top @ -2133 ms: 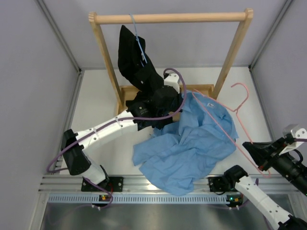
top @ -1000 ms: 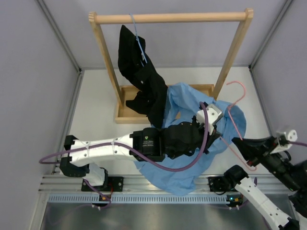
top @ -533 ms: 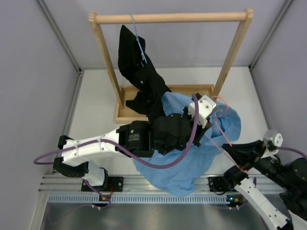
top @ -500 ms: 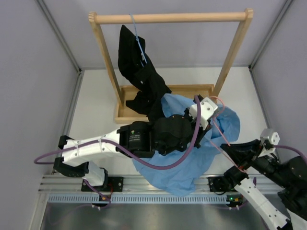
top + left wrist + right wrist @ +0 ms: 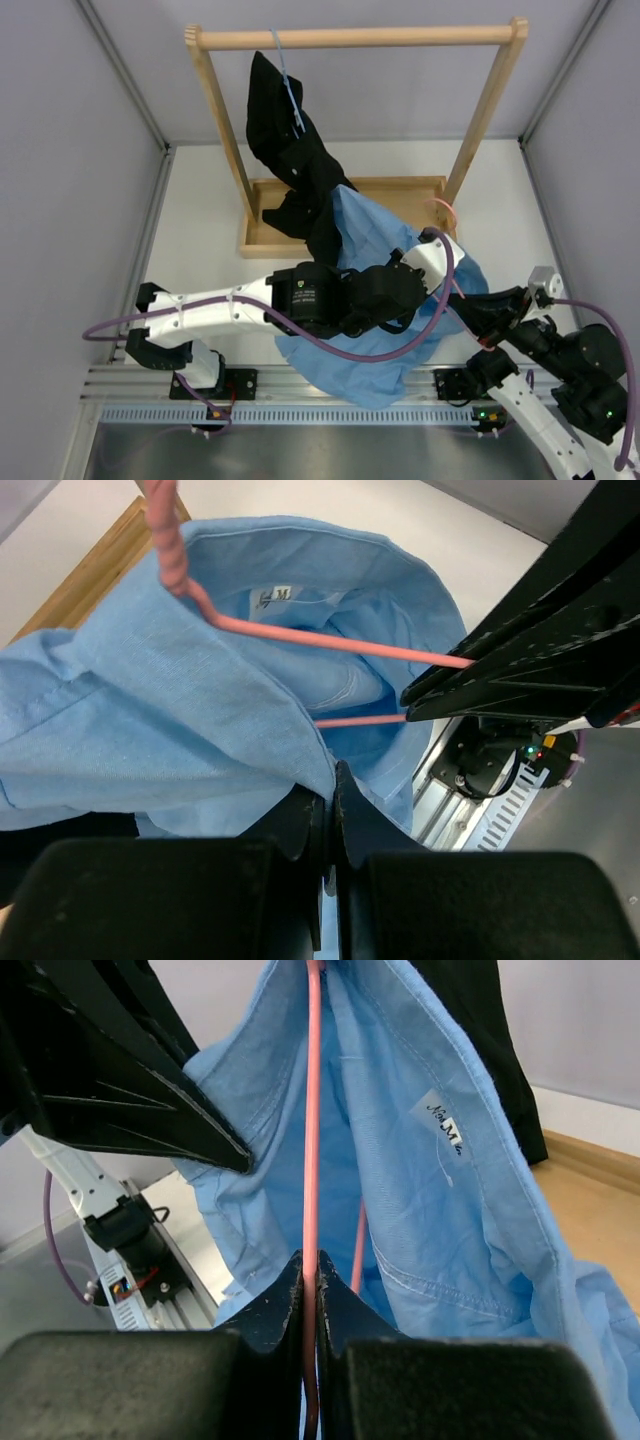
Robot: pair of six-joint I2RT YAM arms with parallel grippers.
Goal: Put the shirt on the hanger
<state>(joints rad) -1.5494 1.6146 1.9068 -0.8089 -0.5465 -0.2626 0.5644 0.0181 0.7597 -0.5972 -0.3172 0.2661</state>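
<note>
White tabletop (image 5: 200,220) with grey walls around it, and at the back a wooden rack (image 5: 350,38) carrying a black shirt (image 5: 285,150) on a thin light-blue hanger (image 5: 288,85). My left gripper (image 5: 330,780) is pinched tight on an edge of the blue shirt (image 5: 150,700). It holds the blue cloth up in front of the rack's base, so the collar gapes with its label showing inside. My right gripper (image 5: 310,1265) is clamped on the hanger (image 5: 330,637), fingers closed on 1 pink wire. 2 pink wires run from my right gripper across the collar opening, and the twisted neck stands at the collar's edge. The shirt's lower part drapes down to the table's near edge.
</note>
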